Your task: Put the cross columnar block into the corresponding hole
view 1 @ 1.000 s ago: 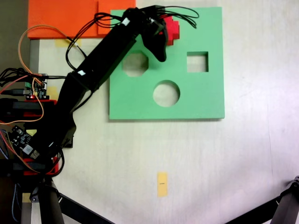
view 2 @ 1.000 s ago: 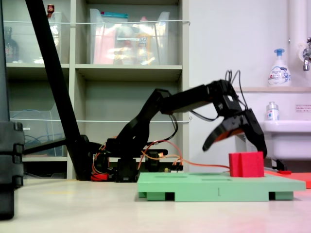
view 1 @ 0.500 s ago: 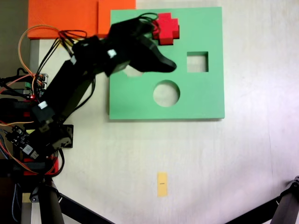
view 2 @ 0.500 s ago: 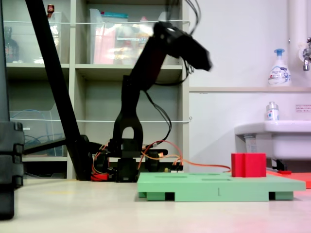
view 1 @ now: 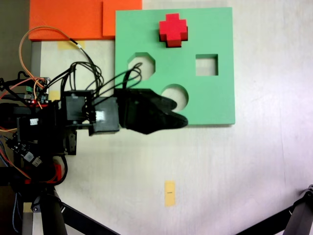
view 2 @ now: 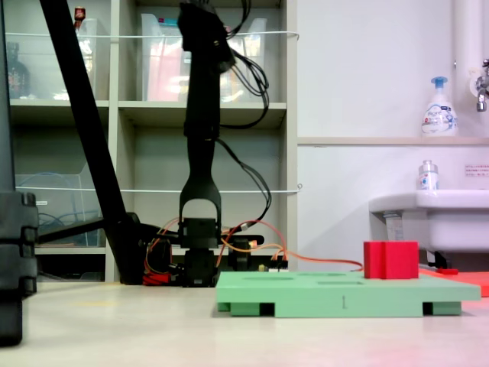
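Tool point(view 1: 182, 119) withdrawn, cross block point(view 1: 173, 30) seated in board point(view 1: 215, 98)

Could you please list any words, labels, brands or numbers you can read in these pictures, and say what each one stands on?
None can be read.
Label on the soap dispenser: too blurred to read.
Sign on the wall: print too small to read.
White stickers on the arm: no legible text.
Yellow tape on the table: blank.

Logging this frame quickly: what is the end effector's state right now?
End effector: not holding anything; whether it is open or shut cannot be told. The cross block sits apart on the green board.
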You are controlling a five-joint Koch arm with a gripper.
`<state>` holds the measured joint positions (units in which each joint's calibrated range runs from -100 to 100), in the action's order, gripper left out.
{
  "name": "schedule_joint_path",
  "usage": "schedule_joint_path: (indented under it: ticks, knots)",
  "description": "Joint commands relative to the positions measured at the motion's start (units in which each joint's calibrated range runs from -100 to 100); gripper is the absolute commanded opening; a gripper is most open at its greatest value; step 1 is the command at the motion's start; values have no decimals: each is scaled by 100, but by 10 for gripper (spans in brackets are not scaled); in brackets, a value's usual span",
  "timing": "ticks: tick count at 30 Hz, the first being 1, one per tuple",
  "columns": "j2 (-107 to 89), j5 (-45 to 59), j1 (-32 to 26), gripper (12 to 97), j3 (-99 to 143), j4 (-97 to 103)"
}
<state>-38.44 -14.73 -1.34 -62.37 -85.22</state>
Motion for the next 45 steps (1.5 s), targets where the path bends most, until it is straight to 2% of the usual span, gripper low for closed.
schedule_joint_path:
  ticks: [1,6,8,12,17,20,26,30,34,45]
  knots:
    - [-136,220,254,650,-223,939]
    - [-248,303,791,649,913,2441]
    - [-1002,410,835,595,2209,3645]
    - [-2762,645,689,515,5440,6283]
    - [-4005,1138,479,495,9856,10212]
    - [-4368,1294,298,494,12209,11454]
    - [-4717,1416,132,494,15021,11396]
    - [-5304,1431,49,495,16157,10626]
    - [-5988,1431,-73,495,16237,10260]
    - [-6156,1431,34,466,16237,9335]
